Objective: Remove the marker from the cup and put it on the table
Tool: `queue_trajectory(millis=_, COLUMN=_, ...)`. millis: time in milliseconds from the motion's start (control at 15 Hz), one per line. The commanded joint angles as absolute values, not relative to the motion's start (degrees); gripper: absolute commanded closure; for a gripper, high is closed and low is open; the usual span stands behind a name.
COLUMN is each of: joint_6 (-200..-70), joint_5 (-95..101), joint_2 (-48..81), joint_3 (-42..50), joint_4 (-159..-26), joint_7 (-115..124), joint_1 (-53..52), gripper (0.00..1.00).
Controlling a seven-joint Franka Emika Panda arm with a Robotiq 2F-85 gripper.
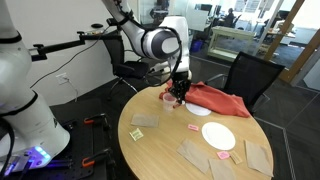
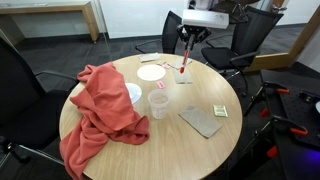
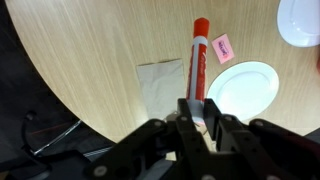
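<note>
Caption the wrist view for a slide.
Pincer shut on the red marker, held over the table near a white plate.

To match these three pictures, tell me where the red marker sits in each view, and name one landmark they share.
Exterior view: the marker, a small red bit at the gripper, near picture centre, by the table's far edge.
Exterior view: the marker, slanted, upper right of centre, under the gripper.
Wrist view: the marker, upper centre, standing up from the gripper.
Shared landmark: the white plate.
</note>
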State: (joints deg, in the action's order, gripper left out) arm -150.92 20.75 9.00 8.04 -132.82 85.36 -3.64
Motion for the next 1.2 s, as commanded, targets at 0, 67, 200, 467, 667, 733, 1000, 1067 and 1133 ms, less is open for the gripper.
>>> queue_trajectory(millis=0, joint_6=-153.95, joint_5=15.69, joint_2=10.29, joint_3=7.82, joint_4=-134.32, joint_7=81.3, joint_1=-0.84, gripper=0.95)
queue_trajectory(millis=67, joint_6=-154.3, joint_5=13.98, joint_2=11.05, joint_3=7.98, joint_4=-134.35, joint_7=79.73, joint_1=-0.03, gripper=0.95)
queue_trajectory(millis=200, joint_6=-154.53, joint_5=11.04, joint_2=12.34, joint_3=8.34, joint_4=-134.2, joint_7=77.05, joint_1=1.16, gripper=0.95)
queue_trajectory(millis=467, joint_6=-155.73, joint_5=4.53, joint_2=16.08, joint_3=8.65, joint_4=-133.1, joint_7=71.12, joint_1=3.45, gripper=0.95)
queue_trajectory(millis=667, joint_6=-157.03, joint_5=0.18, joint_2=19.4, joint_3=8.74, joint_4=-132.13, joint_7=66.79, joint_1=4.46, gripper=0.95)
queue_trajectory(millis=733, joint_6=-157.51, joint_5=-1.02, joint_2=20.43, joint_3=8.82, joint_4=-131.86, joint_7=65.67, joint_1=4.61, gripper=0.95)
queue_trajectory(millis=1000, joint_6=-159.14, joint_5=-5.59, joint_2=25.09, joint_3=8.66, joint_4=-130.22, joint_7=61.65, joint_1=5.05, gripper=0.95)
queue_trajectory(millis=1067, joint_6=-159.45, joint_5=-6.36, joint_2=26.16, joint_3=8.78, joint_4=-129.68, joint_7=60.93, joint_1=4.96, gripper=0.95)
queue_trajectory(millis=1133, joint_6=-159.78, joint_5=-7.09, joint_2=27.22, joint_3=8.88, joint_4=-129.33, joint_7=60.01, joint_1=5.16, gripper=0.95)
